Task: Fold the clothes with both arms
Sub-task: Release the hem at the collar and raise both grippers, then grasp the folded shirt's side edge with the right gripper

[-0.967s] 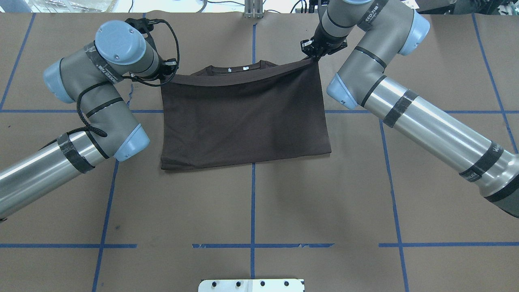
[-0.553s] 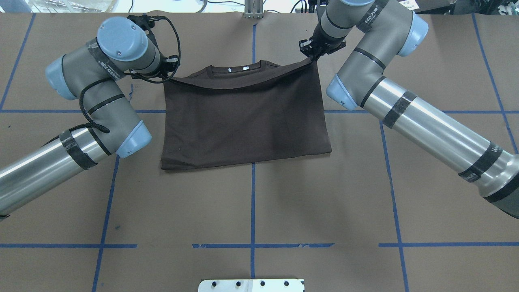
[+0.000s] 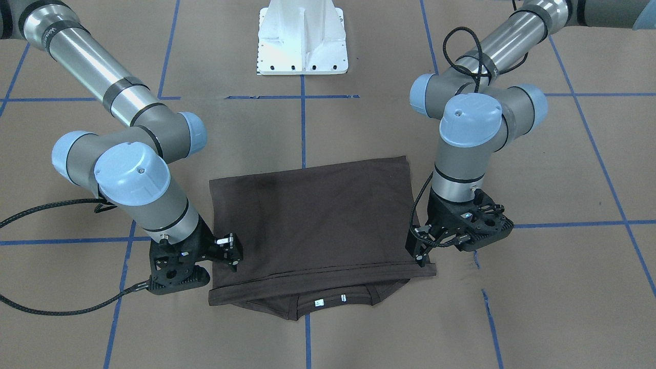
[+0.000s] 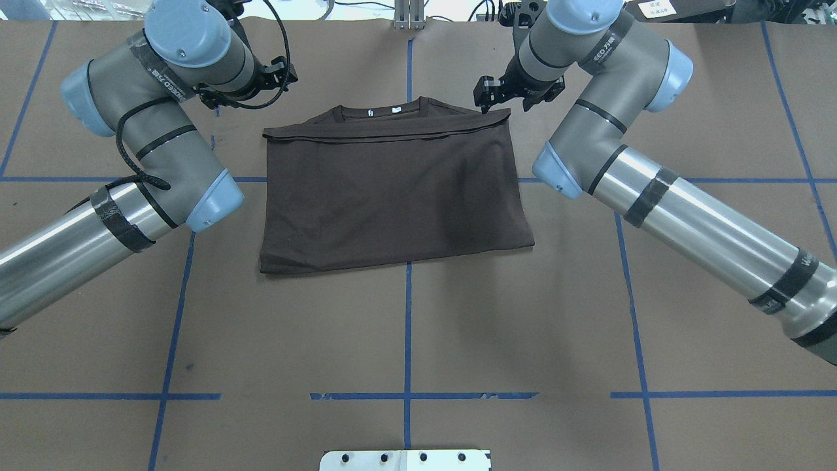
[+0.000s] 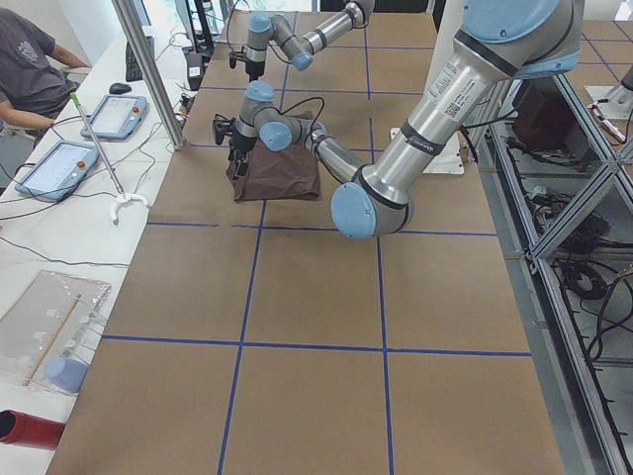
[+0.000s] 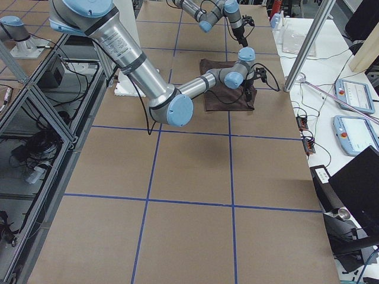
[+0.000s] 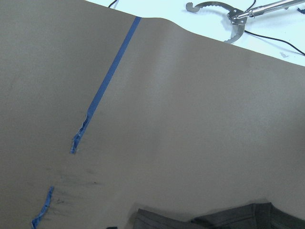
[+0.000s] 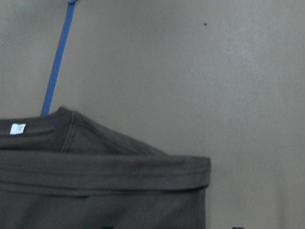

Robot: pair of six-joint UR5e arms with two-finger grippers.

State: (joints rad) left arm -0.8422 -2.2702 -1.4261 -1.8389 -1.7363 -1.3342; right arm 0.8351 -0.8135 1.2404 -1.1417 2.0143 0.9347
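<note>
The dark grey-brown T-shirt [image 4: 392,190] lies folded flat on the brown table, its lower part laid over the upper part. The ribbed collar [image 4: 386,111] with its white labels peeks out at the far edge. It also shows in the front view [image 3: 312,220]. My left gripper [image 4: 278,72] hovers just off the shirt's far left corner, open and empty; it is on the right in the front view [image 3: 420,250]. My right gripper [image 4: 487,98] is open and empty at the far right corner, on the left in the front view [image 3: 230,251]. The right wrist view shows the folded edge and collar [image 8: 95,191].
Blue tape lines [image 4: 407,294] grid the table. The white pedestal base [image 3: 302,46] stands at the robot's side. A metal grabber tool [image 7: 228,14] lies beyond the table's far edge. Tablets [image 5: 104,114] and an operator [image 5: 30,69] are at the far side bench.
Both grippers have let go of the shirt's lifted edge. It now lies flat just short of the collar. The left gripper has moved a little further away from the robot, off the cloth.
</note>
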